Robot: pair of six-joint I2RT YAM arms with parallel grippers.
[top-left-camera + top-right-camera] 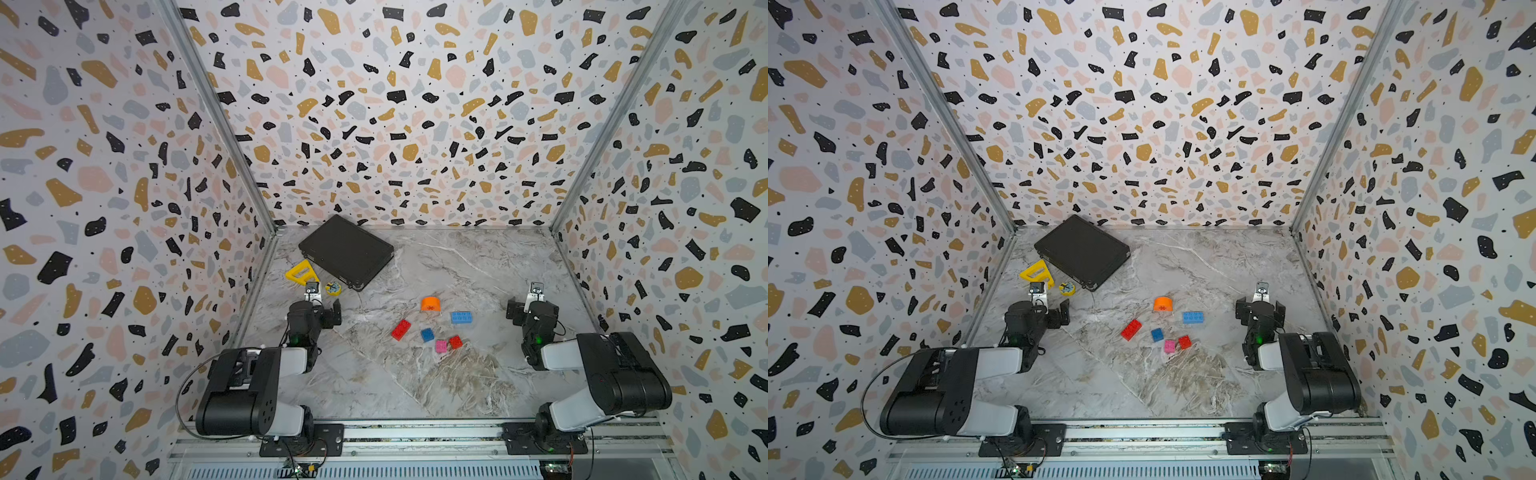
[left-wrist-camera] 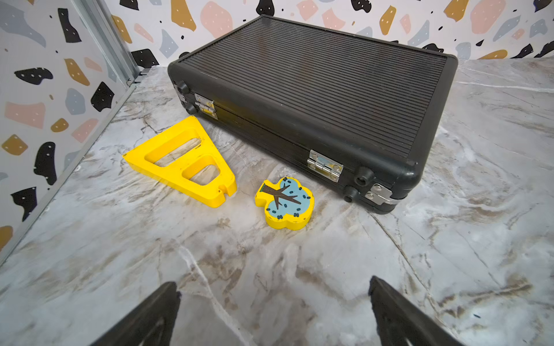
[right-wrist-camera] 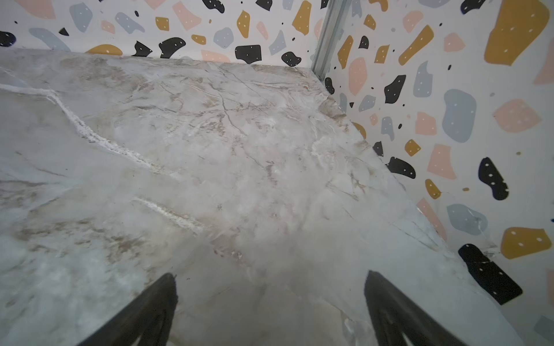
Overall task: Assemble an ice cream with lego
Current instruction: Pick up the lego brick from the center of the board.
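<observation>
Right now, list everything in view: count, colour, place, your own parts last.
orange dome-shaped plastic brick: one, orange, red asterisk, table centre
long red studded brick: one, red, nearer, left of the dome
long light-blue studded brick: one, light blue, right of the dome
small blue square brick: one, blue, amid the bricks
small pink square brick: one, pink, nearest the robot
small red square brick: one, red, beside the pink one
black ribbed hard case: one, black, far left
yellow triangular plastic frame: one, yellow, beside the case
yellow tree-shaped block: one, yellow and blue, beside the frame
grey marble table: one, grey, under everything
left gripper: one, black, open, empty, facing the case
right gripper: one, black, open, empty, right side
</observation>
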